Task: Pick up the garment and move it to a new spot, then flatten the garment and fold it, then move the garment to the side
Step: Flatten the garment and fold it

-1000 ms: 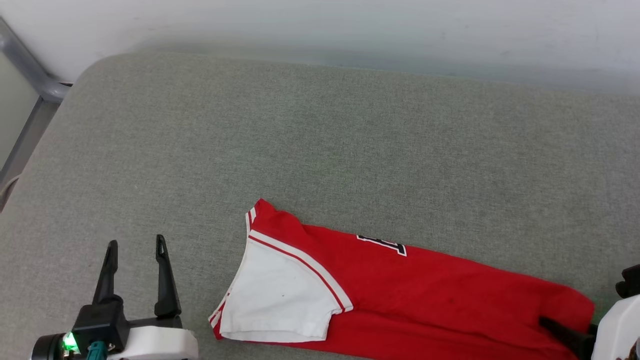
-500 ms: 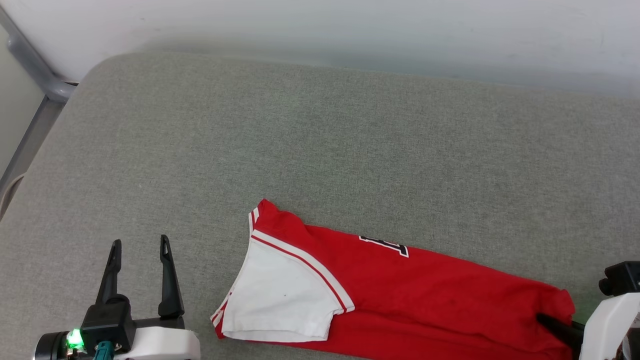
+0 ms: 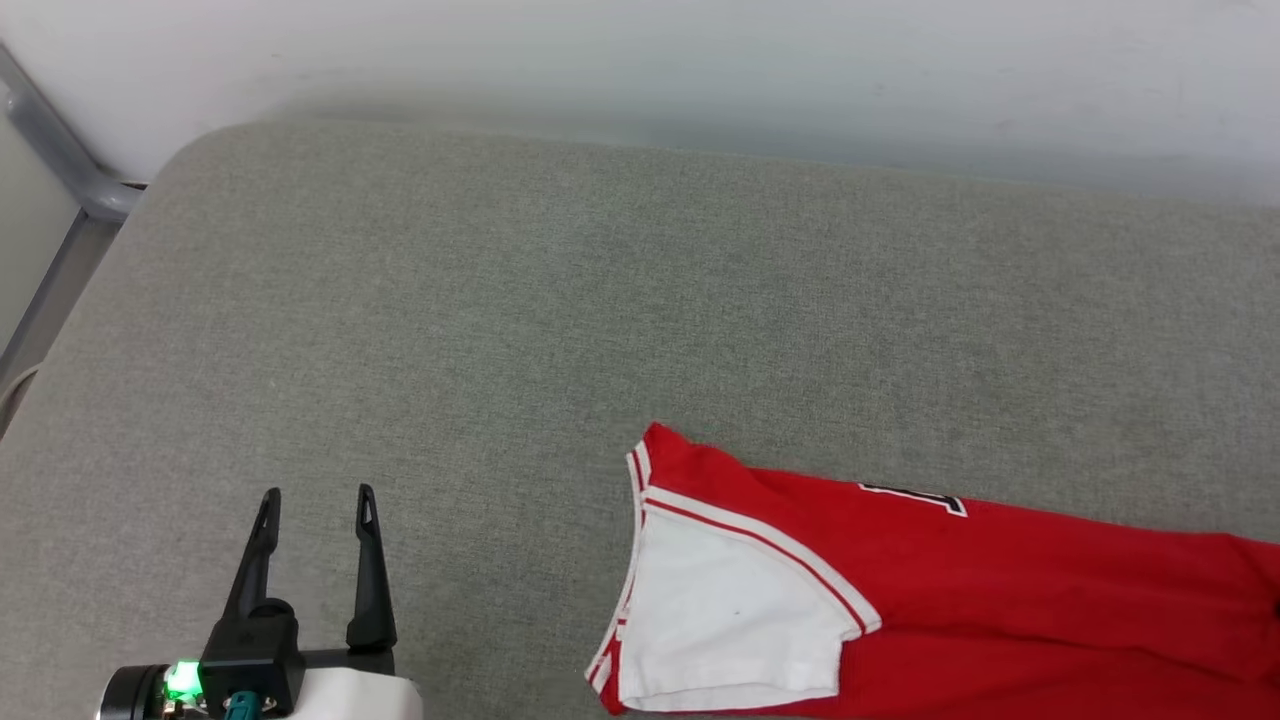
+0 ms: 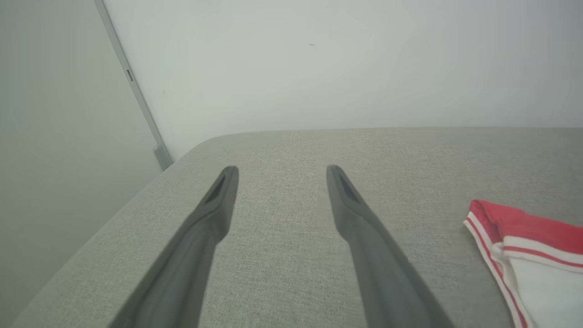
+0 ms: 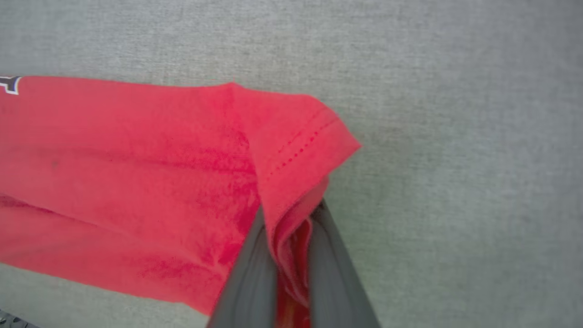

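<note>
The right gripper (image 5: 291,217) is shut tight on the shirt (image 5: 136,182), pinching a bunched corner of its red stitched hem between the two dark fingers. The fingertips themselves are hidden under the fold of cloth that drapes over them, so how deep the bite goes is hard to make out. From the grip the shirt runs away to the left of the right wrist view as a long red band lying on the grey cushion (image 5: 455,136).

The left gripper (image 3: 318,495) hovers with its fingers spread wide and nothing between them, high over bare cushion at the lower left of the head view, well apart from the shirt. In the left wrist view the same open fingers (image 4: 230,182) point toward the cushion's rounded far corner.

In the head view the shirt (image 3: 1000,590) lies at the lower right of the cushion (image 3: 500,300), folded lengthwise, with a white sleeve (image 3: 730,620) trimmed in red-and-white stripes at its left end. Its right end and lower edge are cut off by the frame. The dark, white-outlined lettering (image 3: 915,497) is mostly tucked into the fold; only a sliver shows, too little to read.

Behind the cushion stands a pale wall (image 3: 700,50), and a grey metal bar (image 3: 60,150) slants past the far left corner.
</note>
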Available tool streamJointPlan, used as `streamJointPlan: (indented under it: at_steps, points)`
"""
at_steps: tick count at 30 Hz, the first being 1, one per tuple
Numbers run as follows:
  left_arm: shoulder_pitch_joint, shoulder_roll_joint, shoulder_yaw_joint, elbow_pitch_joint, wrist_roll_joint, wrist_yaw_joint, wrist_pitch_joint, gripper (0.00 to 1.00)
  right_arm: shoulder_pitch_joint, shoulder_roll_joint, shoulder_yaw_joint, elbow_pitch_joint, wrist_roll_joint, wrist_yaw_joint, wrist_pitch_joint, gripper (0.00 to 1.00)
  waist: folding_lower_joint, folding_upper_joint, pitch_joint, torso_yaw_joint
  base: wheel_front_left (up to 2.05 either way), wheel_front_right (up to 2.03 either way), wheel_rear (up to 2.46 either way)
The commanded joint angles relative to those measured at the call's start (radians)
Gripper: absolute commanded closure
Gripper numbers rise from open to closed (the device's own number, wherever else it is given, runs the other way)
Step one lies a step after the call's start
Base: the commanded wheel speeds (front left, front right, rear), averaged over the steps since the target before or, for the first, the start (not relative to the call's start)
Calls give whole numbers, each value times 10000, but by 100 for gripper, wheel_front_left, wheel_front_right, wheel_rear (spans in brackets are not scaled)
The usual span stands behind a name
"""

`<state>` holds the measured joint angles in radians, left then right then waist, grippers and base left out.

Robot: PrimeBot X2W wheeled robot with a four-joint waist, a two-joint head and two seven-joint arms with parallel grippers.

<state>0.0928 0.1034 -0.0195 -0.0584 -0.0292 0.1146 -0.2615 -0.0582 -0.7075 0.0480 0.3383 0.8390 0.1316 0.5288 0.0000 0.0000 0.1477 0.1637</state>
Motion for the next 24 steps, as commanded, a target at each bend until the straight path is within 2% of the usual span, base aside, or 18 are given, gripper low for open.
streamJointPlan:
  at_steps: [1,4,7,11,14,20,24]
  points:
    - [55,-36,5,21,55,1,-45,0,-74,-73,-62,82,-42,-19,22,100,0,0,-21,-4,0,0,0]
    - [111,-57,-42,82,99,-49,-45,0,-37,42,-262,150,-117,-18,111,100,0,0,-120,11,0,0,0]
    - [166,-74,-34,101,138,-57,-47,0,156,163,-233,-330,-68,-16,271,100,0,0,-206,4,0,0,0]
    - [241,-60,-49,122,188,-75,-46,0,258,605,-257,-1547,380,-15,643,100,0,0,-290,-20,0,0,0]
    - [211,-67,-109,151,221,-93,-46,0,323,846,-166,-2479,272,-15,978,100,0,0,-307,6,0,0,0]
    - [49,-92,-246,222,241,-145,-46,0,-58,1566,485,-4014,346,-13,1713,100,0,0,-245,150,0,0,0]
    - [-96,-113,-352,295,246,-214,-47,0,-546,1965,1323,-4477,22,-13,2123,100,0,0,-137,285,0,0,0]
